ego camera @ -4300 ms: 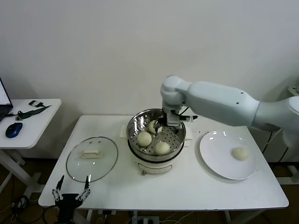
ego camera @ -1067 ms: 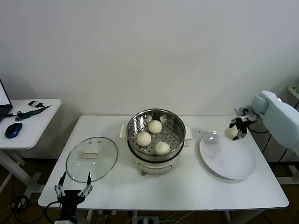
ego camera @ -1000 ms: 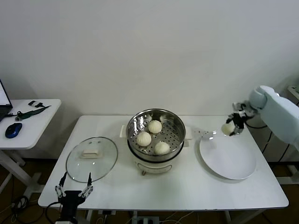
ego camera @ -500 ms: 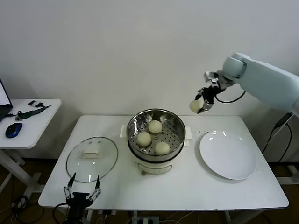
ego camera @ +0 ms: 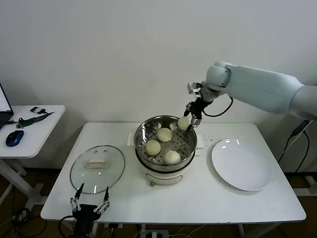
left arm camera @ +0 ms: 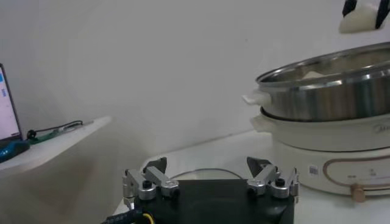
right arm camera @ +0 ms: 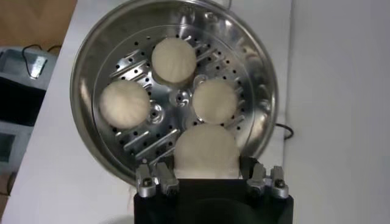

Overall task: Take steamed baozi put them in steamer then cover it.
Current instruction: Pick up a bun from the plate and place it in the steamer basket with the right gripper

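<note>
Head view shows the fourth baozi (ego camera: 184,123), smooth, domed and cream-white, pinched in the right gripper (ego camera: 190,120) above the far right rim of the steamer (ego camera: 141,134). Released here, it could strike the rim and roll onto the table (ego camera: 208,198), or squash a neighbour among the three buns (right arm camera: 173,58) inside. The left gripper (ego camera: 89,204) waits, jaws wide, near the glass lid (ego camera: 97,167).

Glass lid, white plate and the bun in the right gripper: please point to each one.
Glass lid (ego camera: 97,168), head view, on the glass beside its handle.
White plate (ego camera: 241,165), head view, on its bare centre.
Held bun (right arm camera: 206,151), right wrist view, on its domed top.
</note>
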Controlling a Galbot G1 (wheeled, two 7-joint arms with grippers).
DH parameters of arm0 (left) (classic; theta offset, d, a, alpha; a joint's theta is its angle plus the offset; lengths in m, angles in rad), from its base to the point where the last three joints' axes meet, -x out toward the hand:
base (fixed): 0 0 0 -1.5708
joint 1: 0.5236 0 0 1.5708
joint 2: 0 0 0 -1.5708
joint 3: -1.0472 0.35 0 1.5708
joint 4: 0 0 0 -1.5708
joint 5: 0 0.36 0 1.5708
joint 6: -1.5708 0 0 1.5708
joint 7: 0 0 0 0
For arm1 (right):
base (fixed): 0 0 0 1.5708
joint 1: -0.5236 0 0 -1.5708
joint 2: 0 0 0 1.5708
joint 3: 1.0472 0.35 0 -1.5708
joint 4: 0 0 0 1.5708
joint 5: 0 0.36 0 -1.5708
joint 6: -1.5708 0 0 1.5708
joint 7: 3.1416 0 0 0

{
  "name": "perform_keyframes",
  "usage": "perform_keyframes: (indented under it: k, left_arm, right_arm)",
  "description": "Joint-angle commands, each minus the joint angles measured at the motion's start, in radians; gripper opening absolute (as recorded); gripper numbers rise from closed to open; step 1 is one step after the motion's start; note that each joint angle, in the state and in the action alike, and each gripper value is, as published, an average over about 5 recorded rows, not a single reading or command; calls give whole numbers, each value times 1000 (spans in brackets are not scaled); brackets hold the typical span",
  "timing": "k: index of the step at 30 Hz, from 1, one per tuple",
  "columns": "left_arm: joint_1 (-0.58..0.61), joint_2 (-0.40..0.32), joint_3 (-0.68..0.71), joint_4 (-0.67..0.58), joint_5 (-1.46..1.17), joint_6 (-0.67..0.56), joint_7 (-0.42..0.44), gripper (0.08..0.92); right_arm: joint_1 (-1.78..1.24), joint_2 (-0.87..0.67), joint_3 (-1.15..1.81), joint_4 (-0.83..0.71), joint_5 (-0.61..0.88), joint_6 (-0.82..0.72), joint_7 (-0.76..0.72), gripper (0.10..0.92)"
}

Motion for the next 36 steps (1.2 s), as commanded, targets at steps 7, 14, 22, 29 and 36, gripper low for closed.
perform_keyframes:
  k: [7,14,22,29,36]
  left_arm:
    - [-15,0,-9,15,-19,4,5,823]
    - [-18,-2,-9,18,-17,4,3,823]
    - [-10,-4,-12,14,-15,0,2,823]
    - [-11,-4,-11,14,-12,0,1,823]
    - [-12,1,-15,17,-11,-5,-3,823]
  right_arm:
    - [-158,67,-16,-39,-78,-30,36,687]
    - [-168,73,-1,-40,-87,-30,42,687]
    - [-152,59,6,-27,-92,-31,42,723]
    - [-128,26,28,-12,-88,-27,32,819]
    - [-99,-32,97,-24,-54,-6,4,823]
